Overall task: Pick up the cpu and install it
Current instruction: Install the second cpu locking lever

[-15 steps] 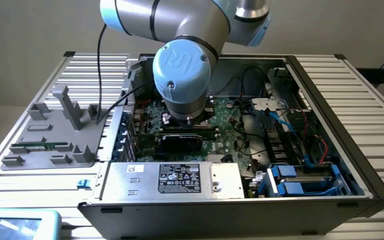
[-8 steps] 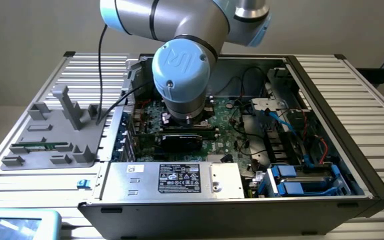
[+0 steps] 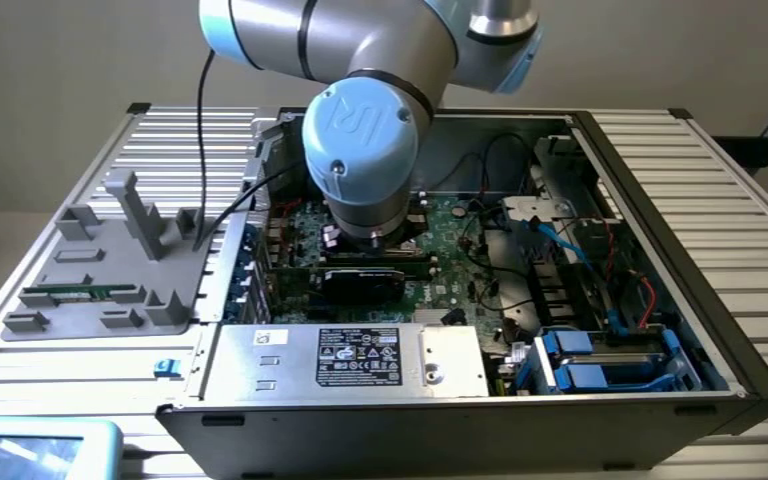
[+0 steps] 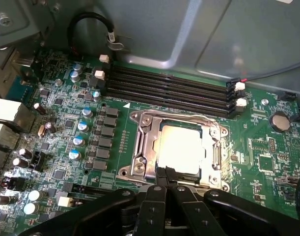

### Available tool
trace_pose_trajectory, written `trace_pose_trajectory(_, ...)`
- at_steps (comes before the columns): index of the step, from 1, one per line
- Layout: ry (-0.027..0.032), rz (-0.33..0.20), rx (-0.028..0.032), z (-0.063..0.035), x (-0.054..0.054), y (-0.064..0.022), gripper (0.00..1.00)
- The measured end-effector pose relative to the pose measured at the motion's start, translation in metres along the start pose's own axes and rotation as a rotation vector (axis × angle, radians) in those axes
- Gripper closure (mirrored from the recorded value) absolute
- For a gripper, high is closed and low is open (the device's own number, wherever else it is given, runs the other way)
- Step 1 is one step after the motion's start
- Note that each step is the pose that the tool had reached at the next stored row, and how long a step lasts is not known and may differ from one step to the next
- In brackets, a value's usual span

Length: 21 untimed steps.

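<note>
Arm is reaching down into the open computer case [image 3: 651, 300] sitting on the ribbed counter [image 3: 744, 230]. In the wrist view, the cpu [image 4: 181, 147] is lying flat inside the metal-framed socket [image 4: 140, 157] on the green motherboard [image 4: 66, 123], silver top facing up. The hand [image 4: 167, 179] is sitting at the cpu's 6 o'clock edge, fingers closed together with no gap between the tips; the tips are touching or just over that edge, and they are not gripping anything visible. Four dark memory slots [image 4: 169, 88] are running past the socket's 12 o'clock side. In the exterior view, a grey parts tray [image 3: 104, 260] is resting at the case's 9 o'clock.
</note>
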<state>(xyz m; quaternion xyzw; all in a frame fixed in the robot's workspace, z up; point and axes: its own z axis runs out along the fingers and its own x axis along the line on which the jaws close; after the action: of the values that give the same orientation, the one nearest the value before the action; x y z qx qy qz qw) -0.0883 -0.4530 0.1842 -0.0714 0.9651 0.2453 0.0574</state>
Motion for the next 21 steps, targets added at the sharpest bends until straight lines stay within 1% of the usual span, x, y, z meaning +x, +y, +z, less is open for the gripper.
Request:
trace_pose_trajectory(9,0.0002,0.0,0.0006,0.0004,0.0012,0.0011,0.91)
trace_pose_trajectory(21,0.0007,0.0,0.0034,0.0008,0.0031,0.0024,0.91)
